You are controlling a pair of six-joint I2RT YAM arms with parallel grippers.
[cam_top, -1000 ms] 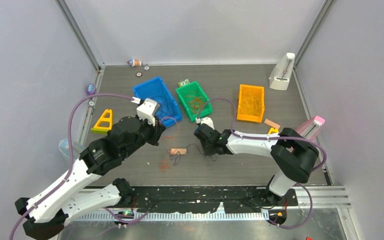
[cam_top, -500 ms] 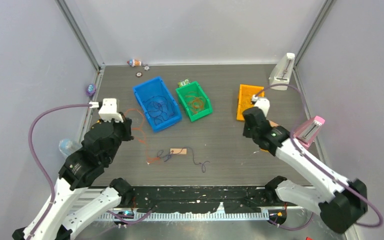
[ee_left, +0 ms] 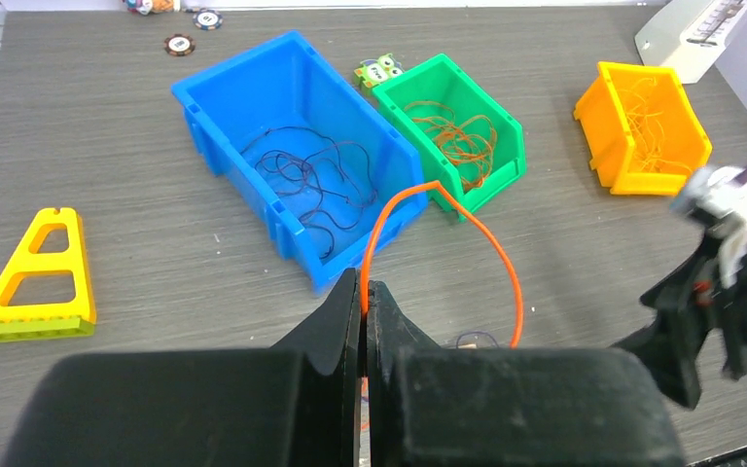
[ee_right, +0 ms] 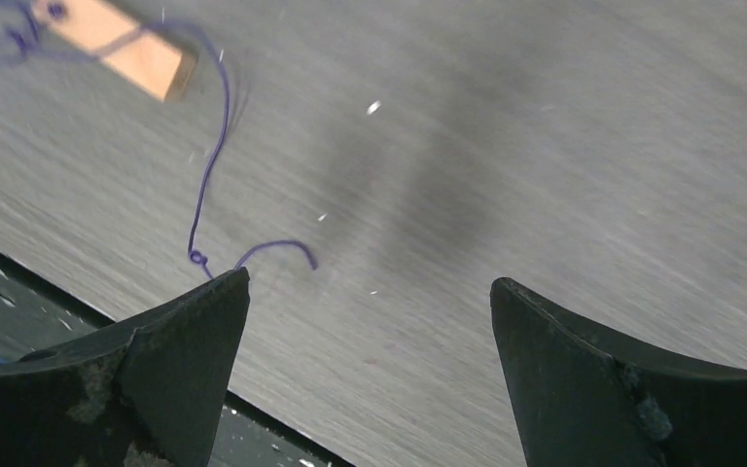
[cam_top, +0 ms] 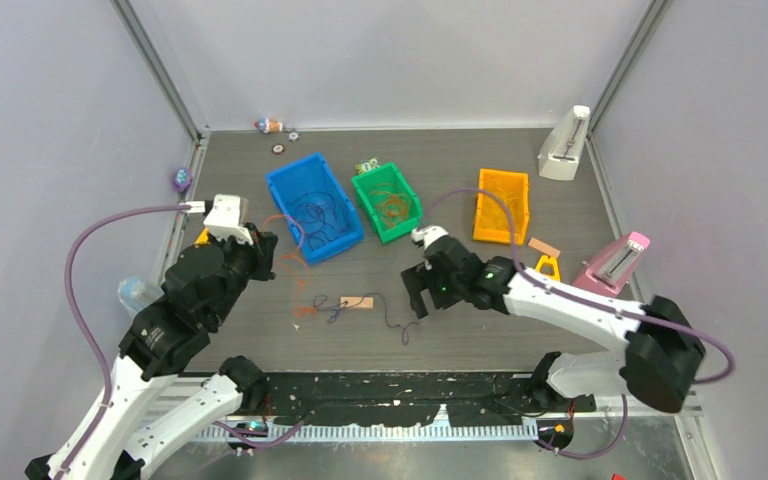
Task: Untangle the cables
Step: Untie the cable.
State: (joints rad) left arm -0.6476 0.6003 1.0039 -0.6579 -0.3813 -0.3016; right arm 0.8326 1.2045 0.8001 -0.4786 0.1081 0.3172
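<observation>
My left gripper [ee_left: 364,295] is shut on an orange cable [ee_left: 447,199] that arcs up from its tips and drops to the table. In the top view the left gripper [cam_top: 268,248] hangs left of the blue bin [cam_top: 278,185]. The orange cable [cam_top: 303,262] runs down to a small tangle [cam_top: 332,314] of orange and purple strands beside a wooden block [cam_top: 357,302]. A purple cable [ee_right: 209,175] trails right from the block. My right gripper [ee_right: 370,292] stands open just above the table with nothing between its fingers; the purple cable's end lies at its left fingertip [ee_right: 209,302].
Dark cables lie in the blue bin [ee_left: 204,97], orange ones in the green bin [ee_left: 506,126], yellowish ones in the orange bin [ee_left: 598,112]. A yellow triangle piece [ee_left: 34,268] lies far left. White [cam_top: 564,145] and pink [cam_top: 620,257] stands sit along the right edge.
The left arm drew back left with the orange cable, lifting it. The right arm swung out to the orange bin, then returned to the table's middle, and its jaws now stand wide.
</observation>
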